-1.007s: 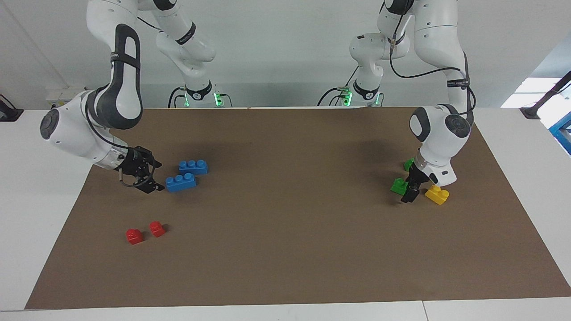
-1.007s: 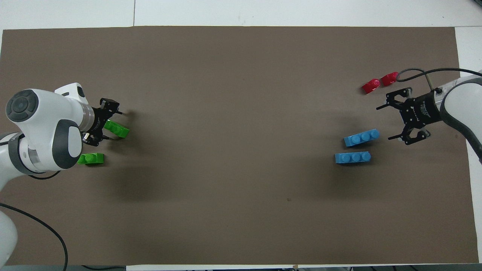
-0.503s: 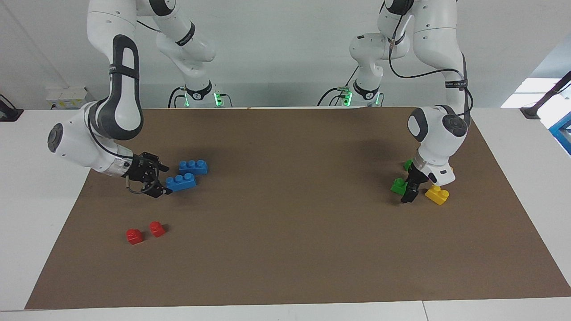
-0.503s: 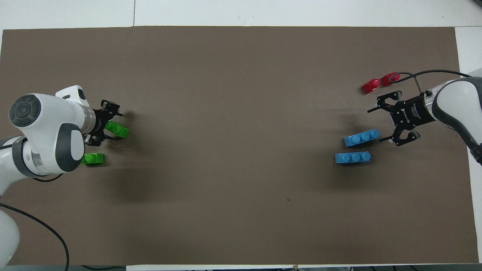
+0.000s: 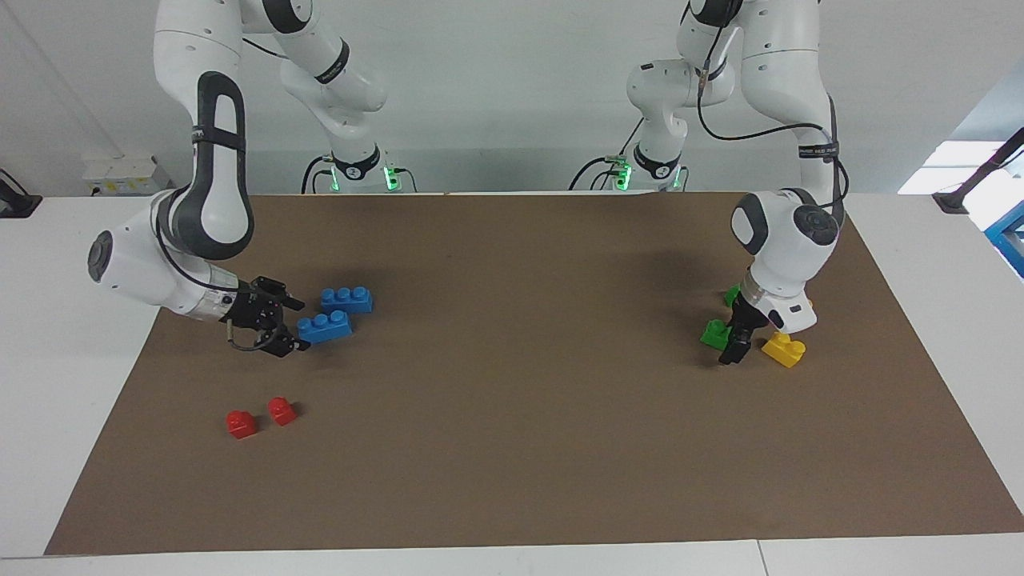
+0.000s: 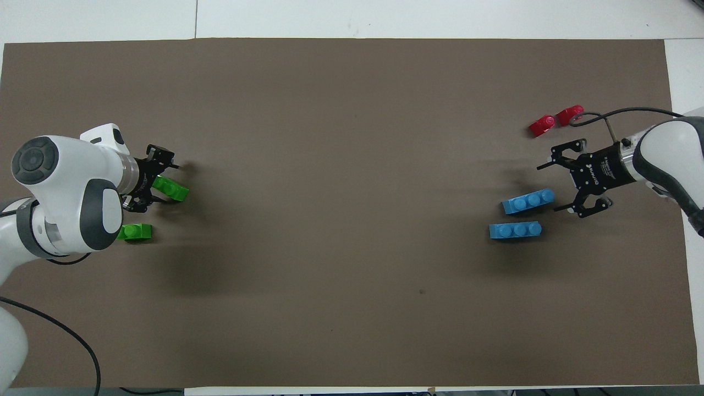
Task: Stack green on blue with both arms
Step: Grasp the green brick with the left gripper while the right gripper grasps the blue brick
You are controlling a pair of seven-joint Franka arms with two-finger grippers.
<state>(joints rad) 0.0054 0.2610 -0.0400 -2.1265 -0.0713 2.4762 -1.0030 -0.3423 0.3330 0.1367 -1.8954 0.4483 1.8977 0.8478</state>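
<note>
Two blue three-stud bricks lie toward the right arm's end of the mat. My right gripper is open and hovers above the mat, just past the end of the farther blue brick. The nearer blue brick lies beside it. My left gripper is open and points down, straddling the farther green brick. The second green brick lies nearer the robots, partly hidden by the left arm.
A yellow two-stud brick lies just beside the left gripper, toward the left arm's end. Two small red blocks lie farther from the robots than the blue bricks. Everything rests on a brown mat.
My right gripper has moved in toward the farther blue brick, so its open fingertips now hover just past the brick's end. My left gripper has hardly moved over the green brick.
</note>
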